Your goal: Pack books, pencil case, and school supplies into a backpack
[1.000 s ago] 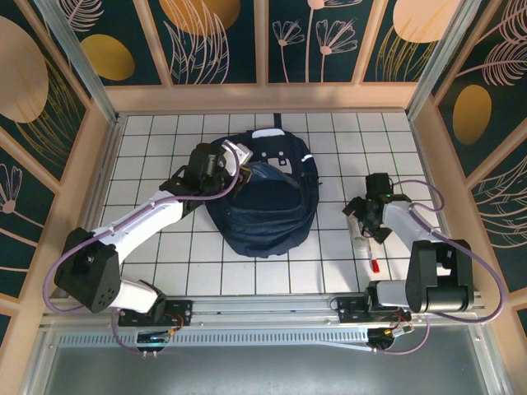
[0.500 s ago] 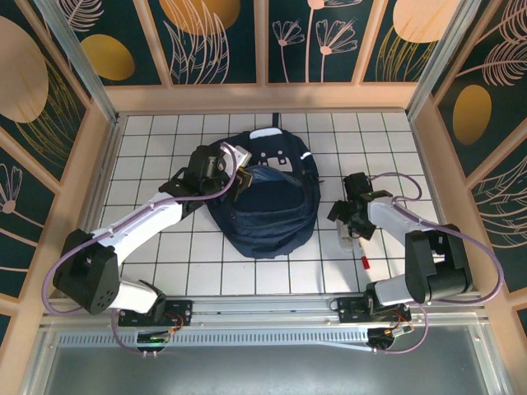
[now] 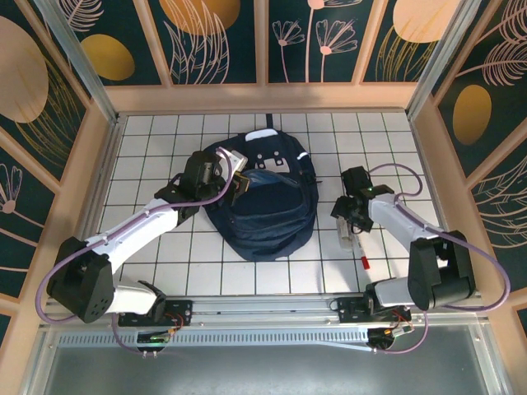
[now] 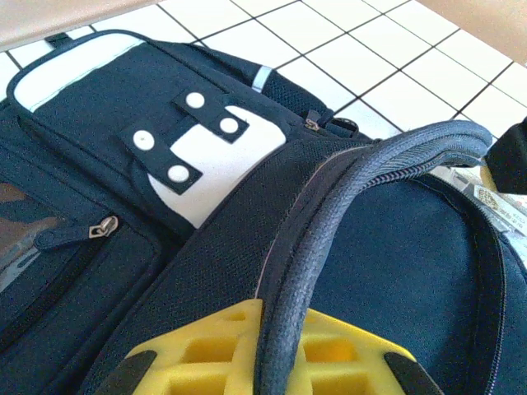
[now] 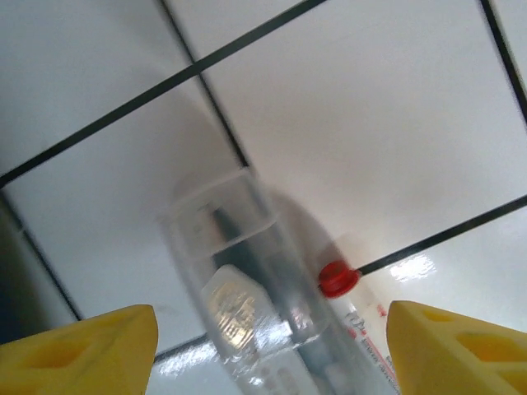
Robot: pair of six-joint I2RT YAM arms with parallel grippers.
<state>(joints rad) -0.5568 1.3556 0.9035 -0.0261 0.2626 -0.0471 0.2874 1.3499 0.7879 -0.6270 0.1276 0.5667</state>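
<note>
The step in hand seems to be the picking up of the school supplies. The right end effector point(image 3: 349, 224) hangs low over the white tiled table point(image 3: 165, 140), to the right of the large navy-blue fabric backpack point(image 3: 265, 216). Its yellow fingers point(image 5: 82, 346) stand open, one on each side of the clear, box-shaped plastic pack point(image 5: 239, 288), and do not touch it. A thin white stick with a red near end lies beside the pack. The left end effector point(image 4: 263, 362) is closed on the zipped rim of the backpack, at the far left part of the bag, and holds the mouth lifted.

For the next move, I judge that the right end effector must go a little lower, close across the narrow width of the pack, lift it and carry it left to the open mouth. The pack looks smooth and flat-sided, so it may slip if the fingers are not centred.

There is small red print on the stick, beside a small red round part point(image 5: 336, 278), but it is too blurred to read. The grey-white patch point(image 4: 214, 160) on the backpack shows only white snap buttons and no brand that I can read
</note>
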